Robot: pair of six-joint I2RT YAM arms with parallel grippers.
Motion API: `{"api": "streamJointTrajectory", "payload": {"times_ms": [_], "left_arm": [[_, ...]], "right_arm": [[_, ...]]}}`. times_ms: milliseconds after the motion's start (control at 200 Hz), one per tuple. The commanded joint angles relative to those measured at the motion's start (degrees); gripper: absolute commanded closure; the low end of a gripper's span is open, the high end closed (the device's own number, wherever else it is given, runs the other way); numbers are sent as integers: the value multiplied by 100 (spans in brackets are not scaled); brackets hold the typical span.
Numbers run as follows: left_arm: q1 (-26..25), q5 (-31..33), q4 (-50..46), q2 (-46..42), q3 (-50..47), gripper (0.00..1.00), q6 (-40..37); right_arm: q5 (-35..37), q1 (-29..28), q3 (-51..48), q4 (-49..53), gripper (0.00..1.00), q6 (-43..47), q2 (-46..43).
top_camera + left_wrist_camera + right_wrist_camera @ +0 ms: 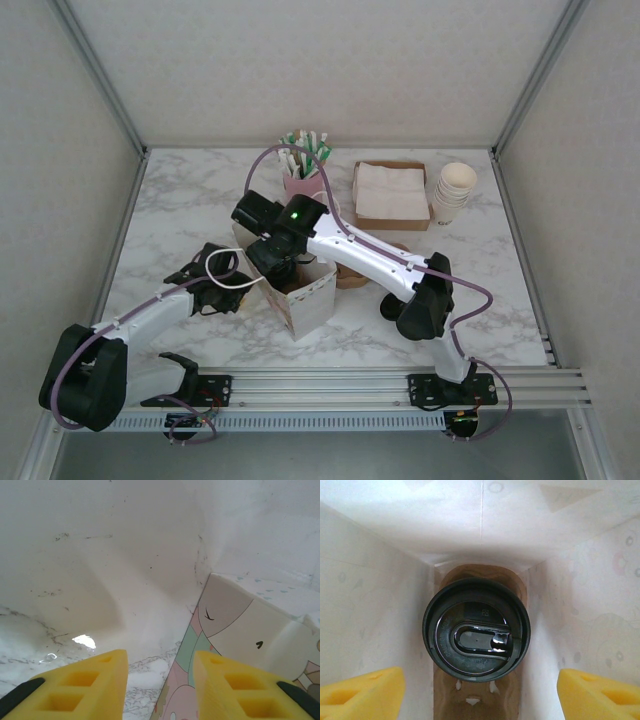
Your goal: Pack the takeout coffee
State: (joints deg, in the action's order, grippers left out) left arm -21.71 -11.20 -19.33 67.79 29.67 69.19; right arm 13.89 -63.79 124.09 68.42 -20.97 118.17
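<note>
1. Surroundings: a pink cup of straws [303, 170] stands at the middle of the far edge of the marble tabletop [180, 215]. A brown box of napkins [390, 193] lies just to its right, and a stack of paper cups [452, 192] sits nearer the far right corner.
2. Paper bag [310, 300]: it stands open-mouthed at the middle of the tabletop, between the two arms.
3. Coffee cup [476, 640]: black-lidded and upright on the bag's brown floor, as the right wrist view shows. The pale bag walls close round it.
4. Right gripper [282, 262]: it hangs over the bag's mouth and covers much of it from above. Its yellow fingers [362, 692] are spread wide, released and clear of the lid.
5. Left gripper [235, 290]: it sits just beside the bag's left wall. The jaws are part-open and grip nothing, with bare marble in the gap. A printed corner of the bag rises just past the right-hand finger [207, 690].
6. Hidden parts: a brown object [352, 277] behind the right arm is largely covered and cannot be identified. The cup's body is concealed beneath its own lid.
</note>
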Motion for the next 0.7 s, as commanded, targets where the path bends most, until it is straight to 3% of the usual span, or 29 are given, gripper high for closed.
{"api": "streamJointTrajectory", "payload": {"times_ms": [0,696], "left_arm": [[-61,168,-166,-81,170,63,-46],[-59,101,-47,514,665,63,-250]], "right_arm": [[-9,-50,106,92,18,37,-420],[-416,-59,742,-1,11,76,-1260]]}}
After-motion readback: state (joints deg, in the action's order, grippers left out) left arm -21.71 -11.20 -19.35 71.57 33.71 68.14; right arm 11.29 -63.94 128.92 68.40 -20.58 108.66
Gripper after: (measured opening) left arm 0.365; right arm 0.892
